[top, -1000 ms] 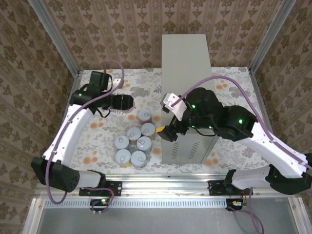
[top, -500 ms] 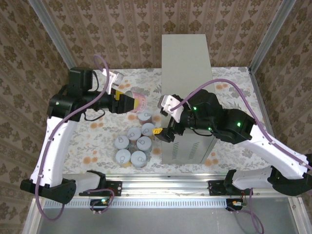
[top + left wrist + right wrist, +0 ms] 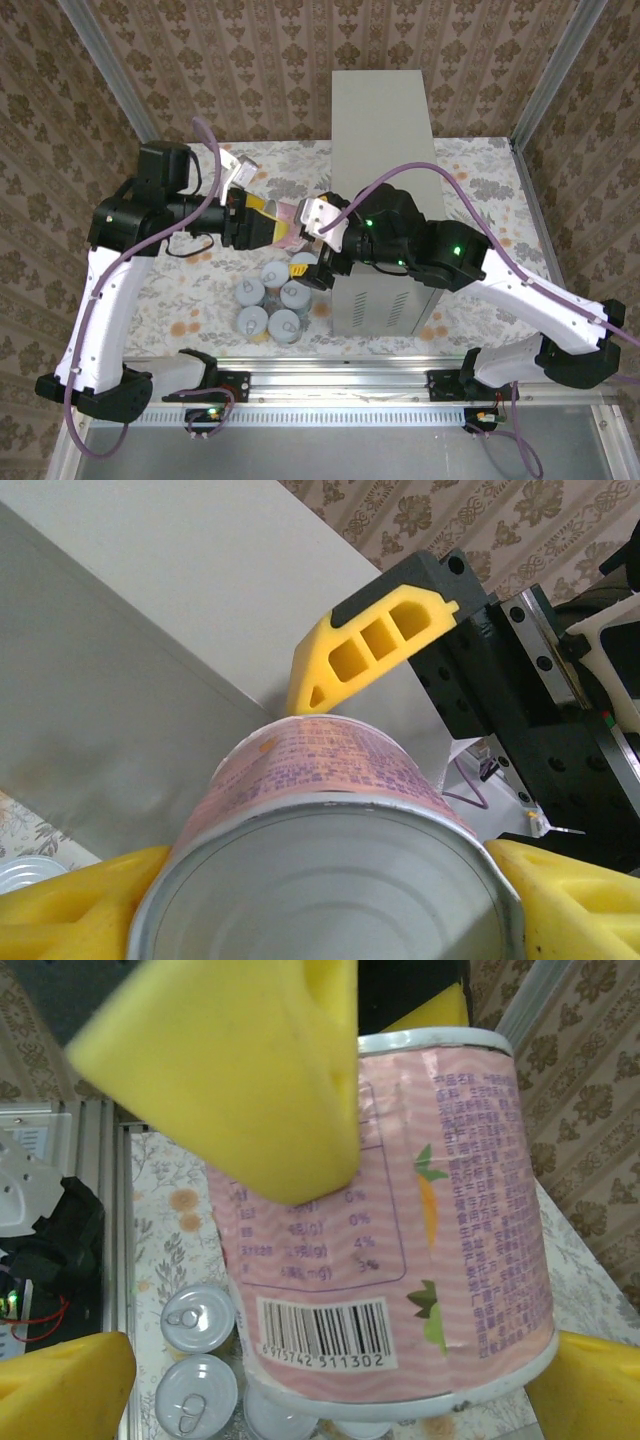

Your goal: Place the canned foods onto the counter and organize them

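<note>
the pink can [image 3: 291,221] hangs in the air just beside the left wall of the counter [image 3: 383,120], near its top edge and above the other cans [image 3: 270,297] clustered on the floral floor [image 3: 200,290]. my left gripper [image 3: 325,885] is pinching it across its width, pads pressed on opposite sides. the plain end faces my left wrist, and the long axis runs away toward the counter, so as far as i can tell it is lying over rather than upright. my right gripper [image 3: 325,1392] is spread wide and straddles the same can, with one finger [image 3: 372,652] at its far rim. i can't tell whether it touches. i judge the right arm nearer the counter top, so the next move turns on closing across the can's width before my left lets go.
</note>
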